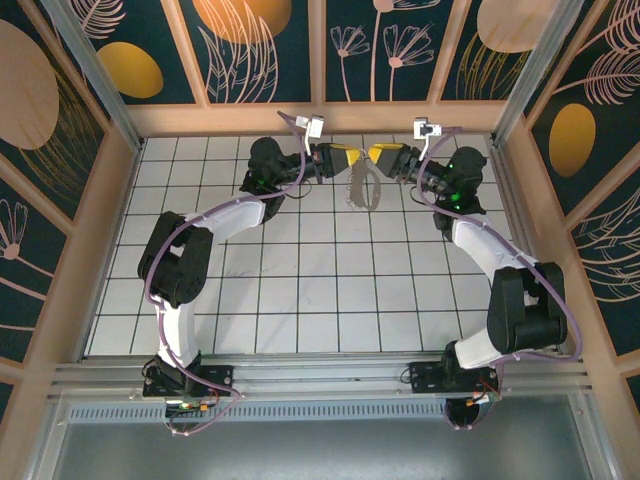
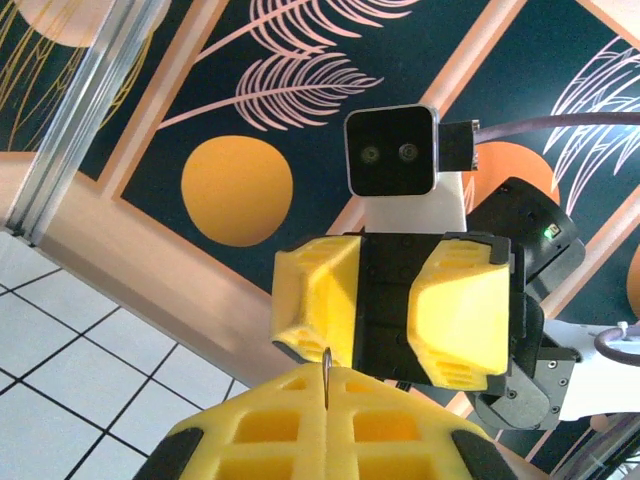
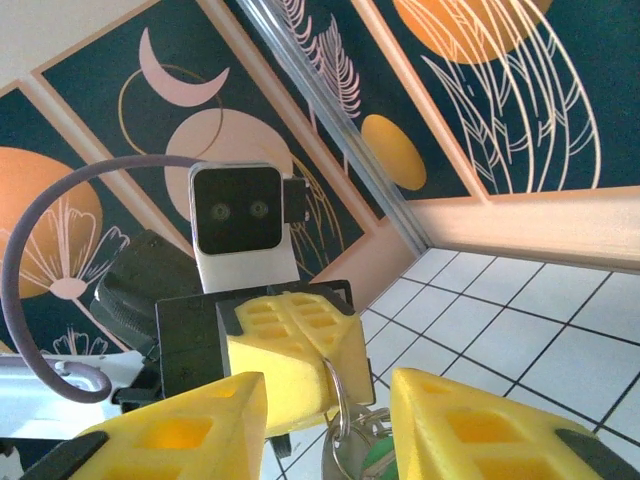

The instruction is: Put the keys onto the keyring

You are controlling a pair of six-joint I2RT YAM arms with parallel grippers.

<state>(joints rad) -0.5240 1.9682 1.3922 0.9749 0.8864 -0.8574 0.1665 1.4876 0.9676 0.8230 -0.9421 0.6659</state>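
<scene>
Left jaws: closed. My yellow fingers (image 2: 330,435) meet at the bottom centre of the left wrist view. A thin metal wire, the ring (image 2: 327,372), stands up out of the seam between them, pinched there.

Right jaws: standing apart. In the right wrist view they sit at the bottom left and bottom right with a gap between. The keys (image 3: 350,450) hang from the ring in that gap, at bottom centre. I cannot tell whether either pad touches them. One key has a green head (image 3: 375,458); the others are silver and partly cut off by the frame edge.

Finger material: matt moulded plastic, latticed with square pockets, on black housings.

Top view: both jaws meet nose to nose at the upper centre of the frame, over the worktop (image 1: 300,290). The ring shows as a thin pale arc between them. I cannot tell whether it hangs clear of the tiles.

Surface: white square tiles with dark grout lines and a slight sheen.

Arms (image 1: 180,260): white shells, black joints, purple cable along each.

Room: a pale wood frame holds dark teal panels (image 1: 250,45) printed with orange discs and pink line-drawn leaves. An aluminium rail (image 1: 320,375) runs across the bottom of the frame.
</scene>
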